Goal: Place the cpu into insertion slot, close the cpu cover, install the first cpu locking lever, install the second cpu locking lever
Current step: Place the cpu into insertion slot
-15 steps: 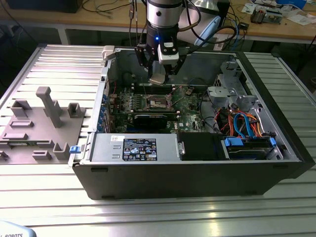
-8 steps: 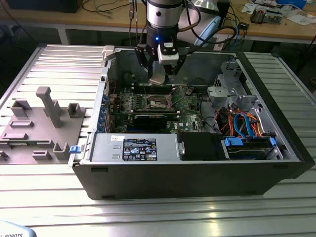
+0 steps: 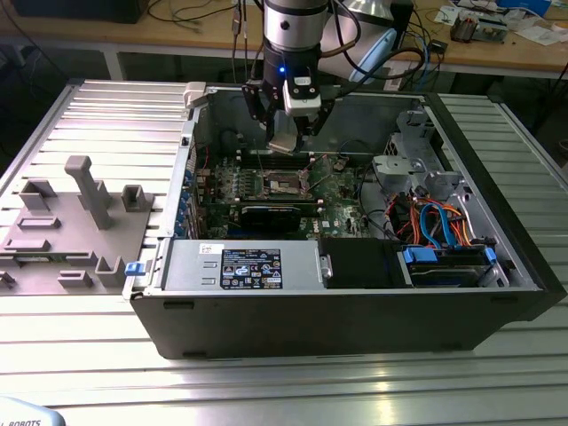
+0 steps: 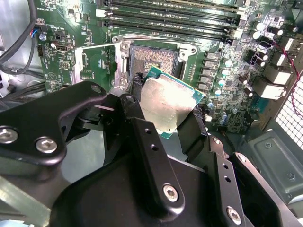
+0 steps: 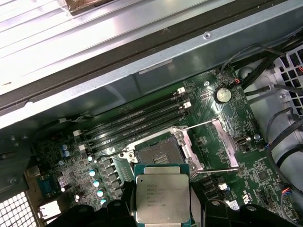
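My gripper (image 3: 287, 135) hangs inside the open computer case, shut on the cpu (image 4: 164, 105), a flat square chip with a silvery face and green rim. Black fingers (image 4: 190, 128) press on two opposite edges of it. The chip is held tilted a little above the green motherboard (image 3: 342, 191), close beside the insertion slot (image 4: 154, 57), which lies bare with its dark contact field showing. The cpu cover (image 4: 96, 62) stands swung open at one side of the slot. In the first wrist view the cpu (image 5: 161, 195) hovers just short of the insertion slot (image 5: 158, 153), and two thin locking levers (image 5: 217, 169) stick out free.
Long black memory slots (image 5: 137, 120) run along one side of the socket. A dark card (image 3: 271, 215), a power supply (image 3: 248, 266), a drive cage (image 3: 408, 164) and coloured cables (image 3: 439, 222) crowd the case. A grey fixture (image 3: 80, 191) stands on the slatted table at the exterior view's left.
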